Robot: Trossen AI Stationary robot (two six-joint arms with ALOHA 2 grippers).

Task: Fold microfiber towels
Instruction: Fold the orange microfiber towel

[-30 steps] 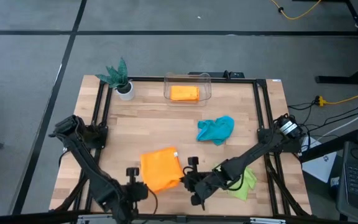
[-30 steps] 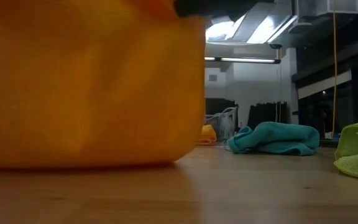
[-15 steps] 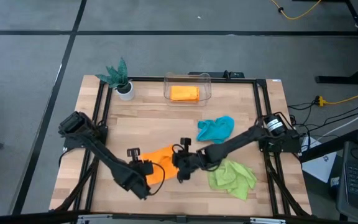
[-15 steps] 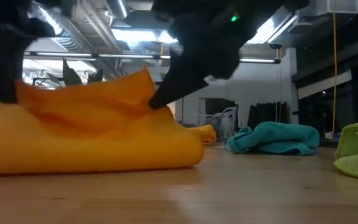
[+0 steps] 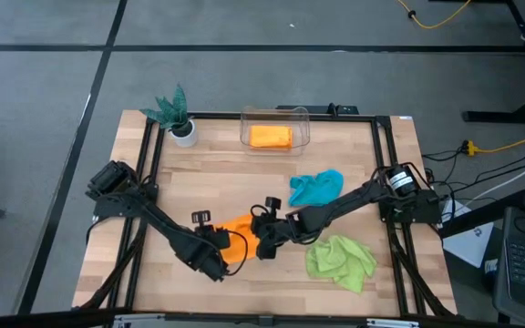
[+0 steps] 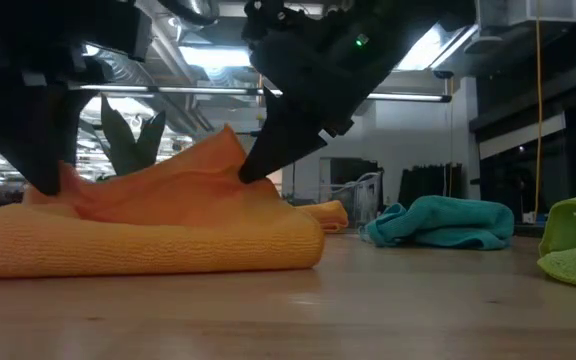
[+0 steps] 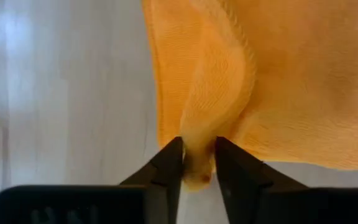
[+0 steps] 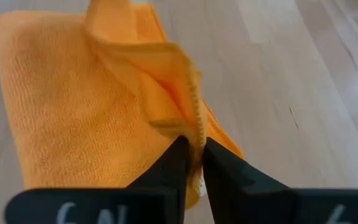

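Now you see left gripper (image 7: 197, 163) and right gripper (image 8: 191, 157) each pinching soft orange microfiber towel (image 5: 237, 228) (half-folded) near desk's (image 5: 199, 164) front edge.

- Orange microfiber towels: two, one on the worktop (image 5: 235, 239), one in the clear bin (image 5: 270, 137)
- Teal towel (image 5: 316, 189): one
- Lime towel (image 5: 340, 261): one
- Potted plant (image 5: 175, 113): one
- Clear bin (image 5: 301, 126): one

arms: two, dark, jointed | jaws: black tapered wedges | right arm (image 6: 338, 50): small green light
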